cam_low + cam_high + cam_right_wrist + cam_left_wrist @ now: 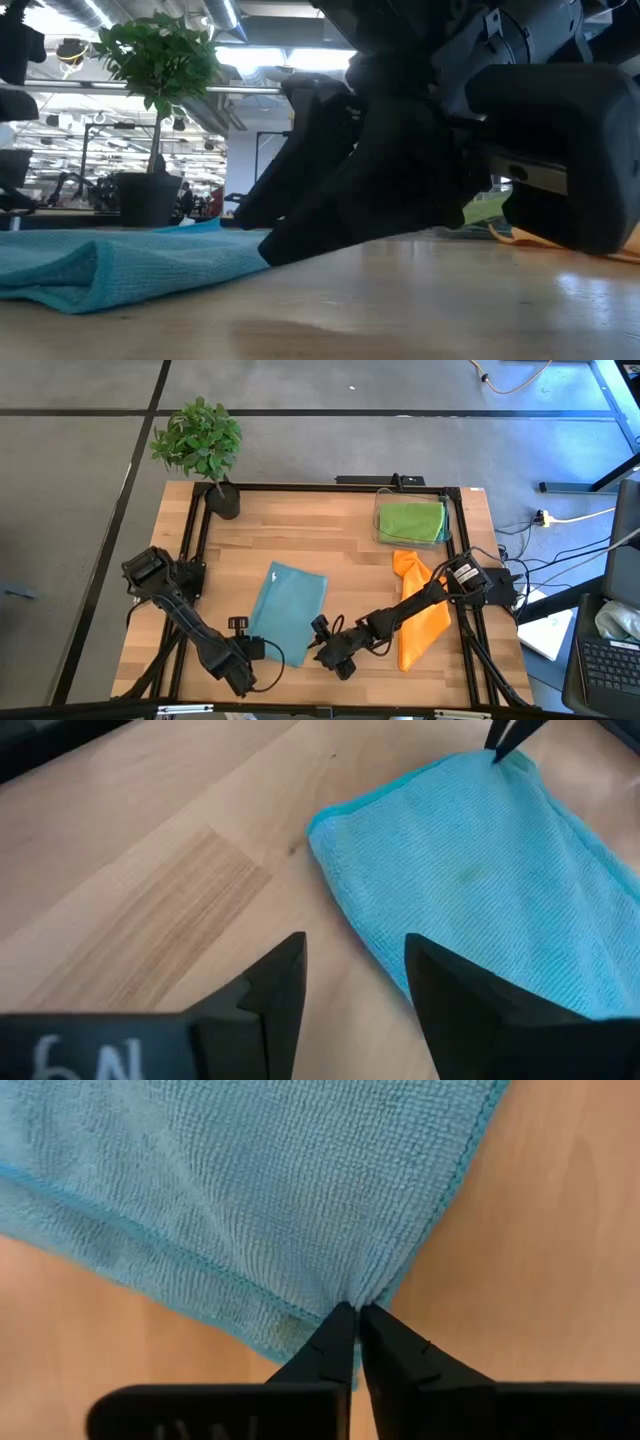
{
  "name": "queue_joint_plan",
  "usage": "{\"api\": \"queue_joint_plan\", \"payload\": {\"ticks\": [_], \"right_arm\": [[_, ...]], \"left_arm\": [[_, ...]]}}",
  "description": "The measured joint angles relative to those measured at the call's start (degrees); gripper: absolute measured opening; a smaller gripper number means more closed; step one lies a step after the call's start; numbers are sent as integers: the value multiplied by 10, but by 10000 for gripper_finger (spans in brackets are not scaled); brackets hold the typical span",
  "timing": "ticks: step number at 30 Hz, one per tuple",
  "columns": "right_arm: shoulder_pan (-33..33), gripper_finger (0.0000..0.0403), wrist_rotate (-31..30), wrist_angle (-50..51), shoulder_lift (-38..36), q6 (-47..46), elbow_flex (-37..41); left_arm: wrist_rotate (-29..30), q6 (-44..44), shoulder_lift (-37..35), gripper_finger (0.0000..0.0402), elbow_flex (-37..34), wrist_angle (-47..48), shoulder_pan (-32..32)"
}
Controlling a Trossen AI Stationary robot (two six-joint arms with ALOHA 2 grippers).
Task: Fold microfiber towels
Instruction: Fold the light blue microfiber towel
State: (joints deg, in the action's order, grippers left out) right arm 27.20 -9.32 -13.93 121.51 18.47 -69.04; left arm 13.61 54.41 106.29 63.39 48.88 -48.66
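Pinching blue towel [250,1190] corner, left end effector [357,1320]; right end effector [350,970] spread beside

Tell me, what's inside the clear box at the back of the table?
Inside the clear plastic bin lies a lime green towel, folded. Anything under it is covered, so I cannot tell if more cloths are there. The orange towel lies outside, on the table.

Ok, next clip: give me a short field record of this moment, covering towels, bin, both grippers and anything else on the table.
blue towel: folded on the wood table, near the front edge
left gripper: shut on the blue towel's corner
right gripper: open, low over the table beside the blue towel, holding nothing
orange towel: lying loose at the table's right
green towel: inside the clear bin, back right
potted plant: back left corner
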Motion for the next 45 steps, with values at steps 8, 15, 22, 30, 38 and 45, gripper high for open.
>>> {"api": "queue_joint_plan", "payload": {"ticks": [8, 15, 22, 30, 38, 45], "right_arm": [[0, 172, 7, -61, -1, 13, 0], [0, 172, 51, -79, 7, 33, -2], [0, 172, 60, -124, 56, 31, -13], [0, 123, 66, -69, 84, 26, -60], [1, 17, 70, -19, 87, 8, -75], [1, 15, 69, -15, 87, 5, -75]], "left_arm": [[-7, -3, 0, 62, -5, -38, 11], [-15, -8, 1, 73, -6, -48, 22], [-23, -9, 1, 73, -6, -54, 22], [-38, -10, 2, 71, -6, -66, 22], [-74, -25, -26, 71, -9, -59, 21], [-56, -24, -95, 74, -8, -50, 20]]}}
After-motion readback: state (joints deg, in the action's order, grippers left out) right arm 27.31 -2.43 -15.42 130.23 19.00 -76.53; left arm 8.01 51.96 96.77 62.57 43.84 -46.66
